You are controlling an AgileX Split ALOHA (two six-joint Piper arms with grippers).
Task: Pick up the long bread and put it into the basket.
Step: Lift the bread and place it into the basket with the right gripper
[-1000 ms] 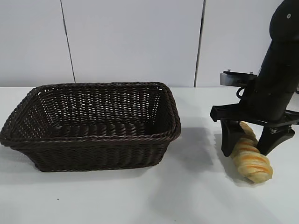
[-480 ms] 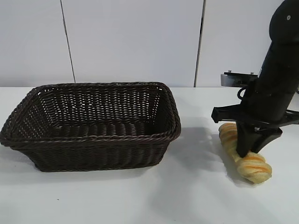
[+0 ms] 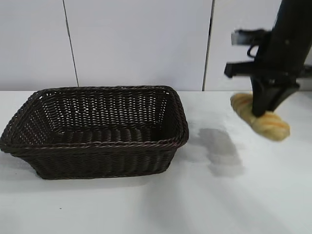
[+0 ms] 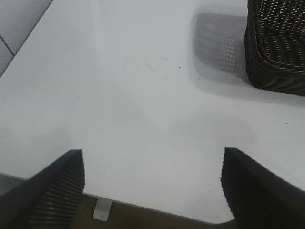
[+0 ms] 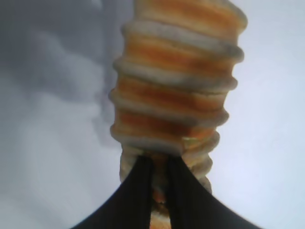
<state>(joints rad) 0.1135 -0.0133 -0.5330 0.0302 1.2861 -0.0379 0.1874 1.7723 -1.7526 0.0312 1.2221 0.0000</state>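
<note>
The long bread (image 3: 261,118) has been lifted clear of the table (image 3: 146,204) since the earlier frames, where it lay on the surface at the lower right with the right claw (image 3: 265,108) first straddling it and then pinched onto it. It is now seen at the upper right of the exterior view, hanging tilted in the air, with its grey shadow left on the table below and to the left of it. The right claw is closed narrowly on the loaf near its middle; in the right wrist view the two dark fingers (image 5: 138,191) are pressed close together into the ridged crust of the long bread (image 5: 176,81).

The pick is judged to be done; the carry across to the basket (image 3: 97,146), which sits at the left of the frame and holds nothing visible, is what remains. The basket is well apart from the loaf.

The left claw (image 4: 152,186) is parked over bare table with its fingers spread wide and nothing between them, a corner of the basket (image 4: 276,47) showing at the upper right.

No brand, label or readable writing can be made out in any view.
</note>
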